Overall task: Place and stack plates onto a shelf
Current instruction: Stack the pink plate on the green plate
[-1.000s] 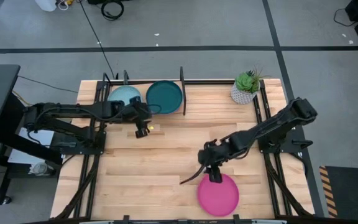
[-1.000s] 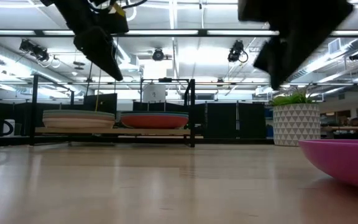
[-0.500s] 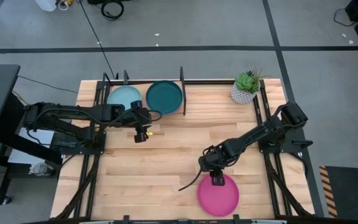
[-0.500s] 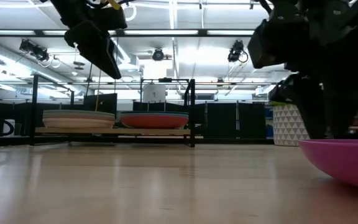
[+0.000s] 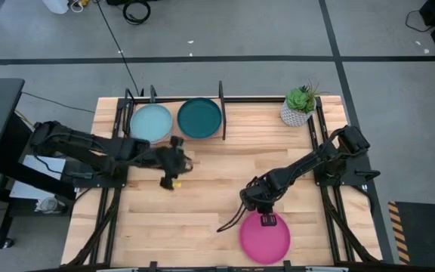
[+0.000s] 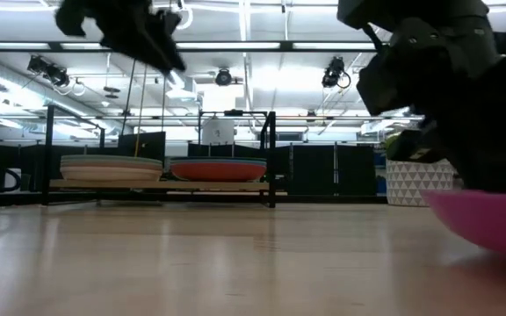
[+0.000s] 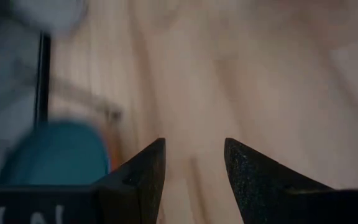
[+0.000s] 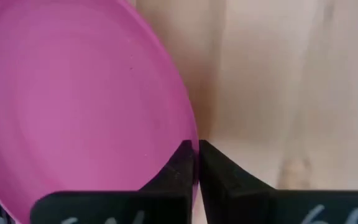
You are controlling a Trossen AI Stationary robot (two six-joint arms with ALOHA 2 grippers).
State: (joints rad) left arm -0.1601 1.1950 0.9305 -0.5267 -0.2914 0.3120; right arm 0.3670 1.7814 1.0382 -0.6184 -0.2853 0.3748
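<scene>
Right gripper (image 5: 263,218) down at the near side of the table (image 5: 202,189), at the far rim of the magenta plate (image 5: 265,237). In the right wrist view its fingers (image 8: 182,168) are pinched narrow on the plate's edge (image 8: 73,93), one above the rim and one below. The low view shows that plate (image 6: 490,224) at the near right with the dark gripper body on top of it.

Left gripper (image 5: 174,160) hangs over bare boards left of centre, just near of the shelf (image 5: 174,102). Its wrist view shows the fingers (image 7: 145,174) spread apart with nothing between them, only tabletop beyond, and a blur of the teal plate (image 7: 51,152) off to one side.

Shelf sits along the far edge, left half. From above, two stacks side by side: pale blue plate (image 5: 150,121) on top at left, teal plate (image 5: 200,118) on top at right. Low view: left stack (image 6: 111,167) in pale tones, right stack (image 6: 219,168) showing orange under the teal.

Potted plant (image 5: 300,105) stands at the far right corner.
</scene>
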